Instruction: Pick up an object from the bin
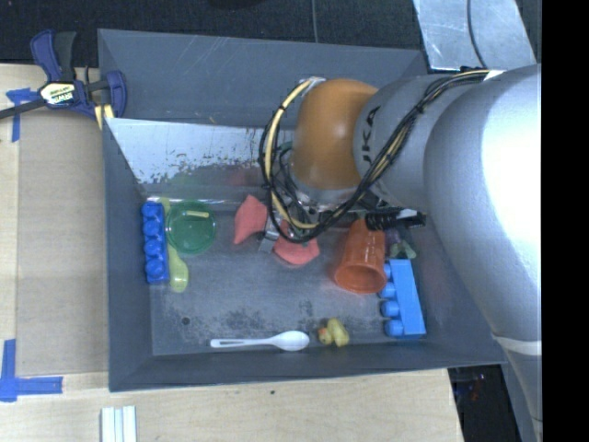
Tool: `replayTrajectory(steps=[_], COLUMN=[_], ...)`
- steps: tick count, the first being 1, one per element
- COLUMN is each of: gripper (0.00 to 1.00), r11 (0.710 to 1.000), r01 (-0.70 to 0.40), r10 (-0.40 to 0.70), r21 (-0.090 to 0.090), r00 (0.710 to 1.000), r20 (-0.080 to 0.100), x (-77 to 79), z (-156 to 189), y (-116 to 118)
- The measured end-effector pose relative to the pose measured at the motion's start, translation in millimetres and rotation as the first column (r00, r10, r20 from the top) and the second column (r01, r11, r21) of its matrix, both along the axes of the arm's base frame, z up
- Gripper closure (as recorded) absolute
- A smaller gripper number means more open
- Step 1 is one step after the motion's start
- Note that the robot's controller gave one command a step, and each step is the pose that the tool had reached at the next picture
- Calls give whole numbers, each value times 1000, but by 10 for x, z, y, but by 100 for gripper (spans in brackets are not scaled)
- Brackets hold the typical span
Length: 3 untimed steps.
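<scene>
A: Where is the gripper (279, 232) and what is it over?

B: It is low in the middle of the grey bin (276, 81), under the arm's orange wrist cover, between 2 pinkish things. A salmon-pink piece (247, 219) lies just beside it on the view's left. A red-pink lump (296, 252) lies just below it and seems to touch it. Whether the pincer is wide, narrow or closed on anything, I cannot tell, because the cabling and the wrist hide it.

A: Which of the 2 would you call the target?

B: I can't settle that. The lump is the closer one.

A: How would they handle?

B: Both look like small moulded toy shapes, so I judge them light and not fragile. Their rounded, uneven surfaces might slip. I would pinch either one across its narrow width, near the middle.

A: How do they lie?

B: The salmon-pink piece is roughly triangular. Its long axis runs up and down the view, leaning a little, with the narrower end toward the lower left. The lump is wider than it is tall, so its long axis runs left to right.

A: What is nearby?

B: An orange cup (360, 260) lies on its side just right of the lump, mouth toward the view's bottom. A blue brick (403, 300) sits beyond it. A white spoon (262, 342) lies well apart by the near wall.
</scene>
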<state>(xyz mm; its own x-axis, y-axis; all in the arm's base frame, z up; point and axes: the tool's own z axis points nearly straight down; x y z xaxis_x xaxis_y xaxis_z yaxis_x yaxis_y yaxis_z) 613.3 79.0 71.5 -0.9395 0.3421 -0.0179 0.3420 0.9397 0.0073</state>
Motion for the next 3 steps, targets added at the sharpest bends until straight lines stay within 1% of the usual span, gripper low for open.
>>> replayTrajectory(steps=[1,2,3], gripper=[100,100,100], r11=[1000,1000,994], r01=[0,-6,-108], r10=[0,6,108], r21=[0,-2,-3], r00=[1000,1000,994], r20=[0,-13,5], x=[0,-47,30], z=[1,248,374], y=[0,-25,-245])
